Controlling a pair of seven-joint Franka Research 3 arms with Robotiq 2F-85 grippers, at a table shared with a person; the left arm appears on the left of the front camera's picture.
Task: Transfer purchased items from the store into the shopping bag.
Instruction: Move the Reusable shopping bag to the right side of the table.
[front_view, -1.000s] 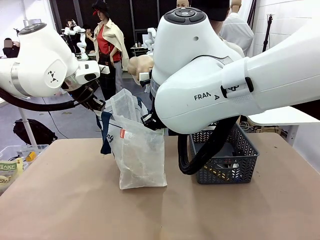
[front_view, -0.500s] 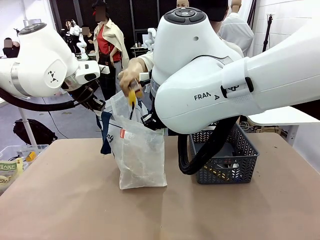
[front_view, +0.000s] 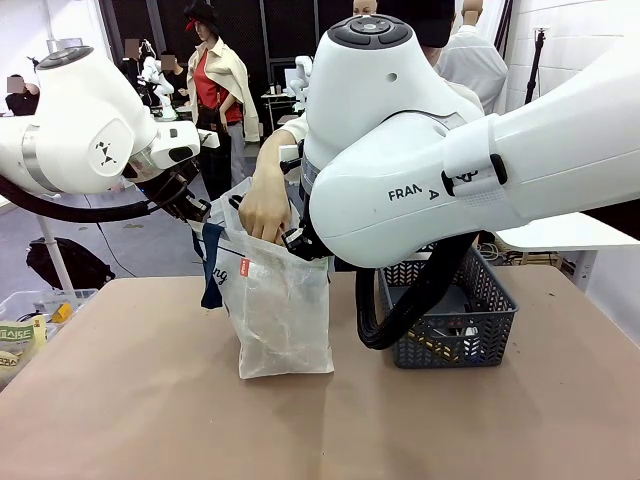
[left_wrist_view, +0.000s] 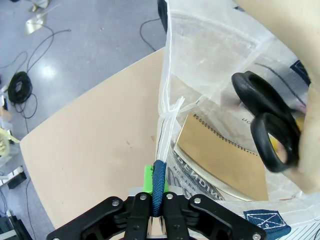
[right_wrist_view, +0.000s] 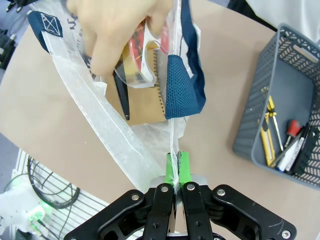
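1. Now, L gripper is clamped on navy strap of shopping bag; R gripper is pinched on opp. rim, so mouth is held open.
2. Person's hand is sunk in mouth, curled round red-yellow pack & scissors; notebook is seen just below it.
3. Basket is set apart from hand, on R-arm side.
4. Risk: thin rim could be dragged from R pads by hand's push; mouth would be collapsed.

Grey floor with black cables; white wall behind.

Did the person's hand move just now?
Yes. The hand came down from above into the mouth of the bag, which stayed put.
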